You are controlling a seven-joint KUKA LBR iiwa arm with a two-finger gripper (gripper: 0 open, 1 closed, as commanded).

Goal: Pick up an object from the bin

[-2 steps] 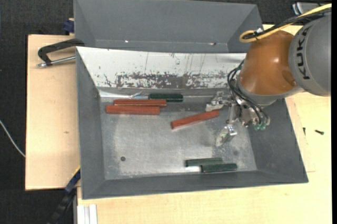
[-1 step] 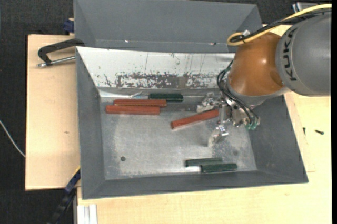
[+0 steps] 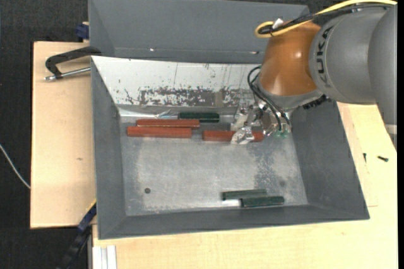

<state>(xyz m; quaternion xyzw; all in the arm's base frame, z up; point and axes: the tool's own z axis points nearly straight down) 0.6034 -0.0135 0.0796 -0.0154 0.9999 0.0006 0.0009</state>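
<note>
My gripper [image 3: 245, 132] is low at the back of the bin, right of centre, under the orange wrist cover. Its fingertips sit over the right end of a short red-brown bar [image 3: 218, 134] lying on the bin floor. Whether that bar is between the fingers cannot be made out. A longer red-brown bar [image 3: 160, 130] lies to the left along the back wall. Just behind them rests a dark green marker [image 3: 198, 116].
Another dark green marker with a white end [image 3: 253, 200] lies near the bin's front wall, right of centre. A small dark spot [image 3: 147, 191] marks the floor at the front left. The arm comes in from the right over the bin's back right corner.
</note>
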